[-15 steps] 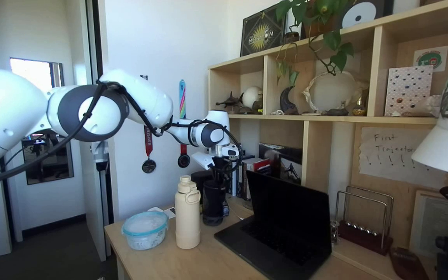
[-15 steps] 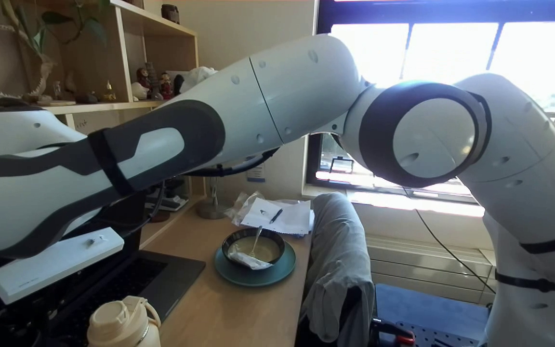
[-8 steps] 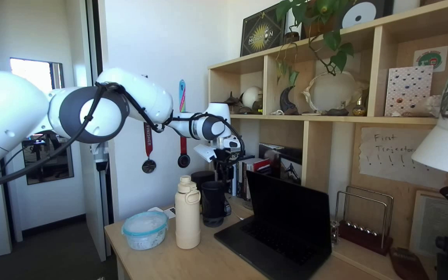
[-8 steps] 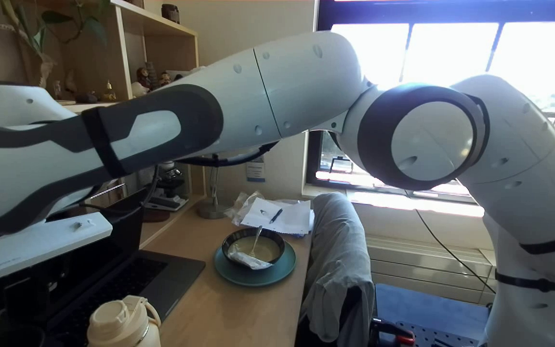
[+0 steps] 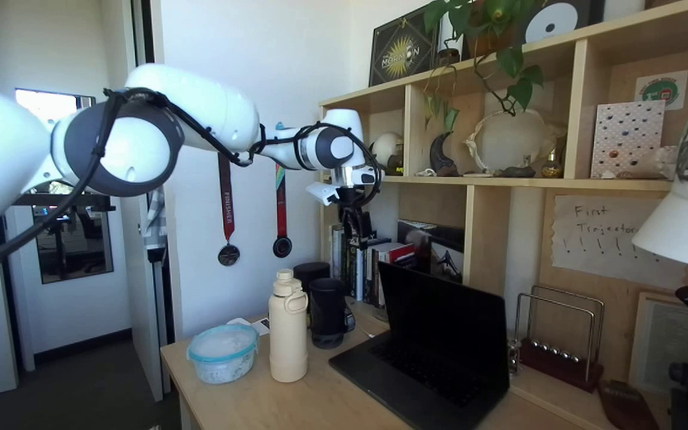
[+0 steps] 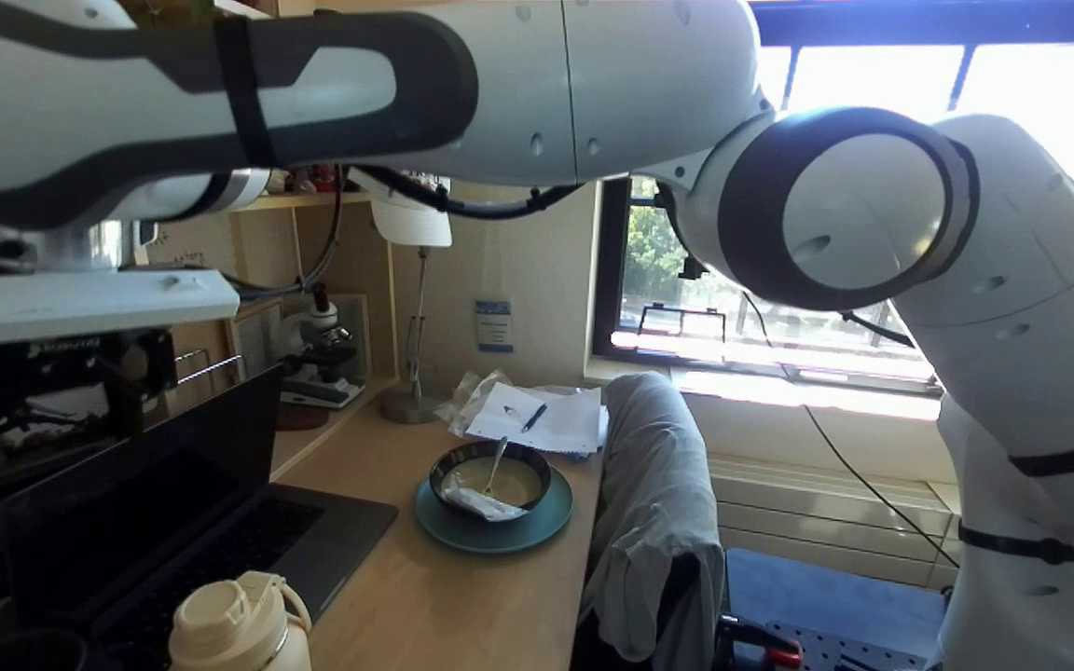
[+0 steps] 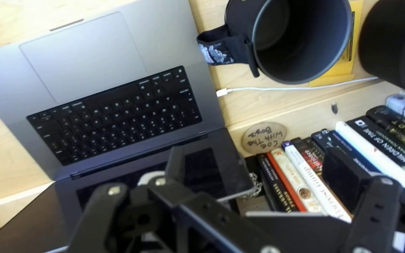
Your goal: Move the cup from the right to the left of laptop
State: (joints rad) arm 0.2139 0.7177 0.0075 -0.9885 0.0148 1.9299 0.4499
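The black cup [image 5: 327, 316] stands upright on the desk, on the bottle's side of the black laptop [image 5: 439, 352]. In the wrist view the cup [image 7: 238, 15] shows its open mouth and strap-like handle beside the laptop [image 7: 79, 59], apart from it. My gripper [image 5: 359, 239] hangs well above the desk, over the area behind the cup and laptop. Its jaws stand wide apart with nothing between them; in the wrist view the gripper [image 7: 260, 168] has only laptop screen and books behind it. In the exterior views the arm covers no part of the laptop [image 6: 341, 531].
A cream bottle [image 5: 288, 334] and a lidded container [image 5: 223, 355] stand in front of the cup. Behind it is a dark cylinder [image 5: 308, 272]. Books [image 7: 304, 179] and a lettered stone [image 7: 264, 137] line the shelf. A bowl [image 6: 490, 475] sits on a plate [image 6: 546, 527].
My gripper was down at the cup a second ago. It has opened and risen high above it, leaving the cup standing in place. The arm has lifted too.
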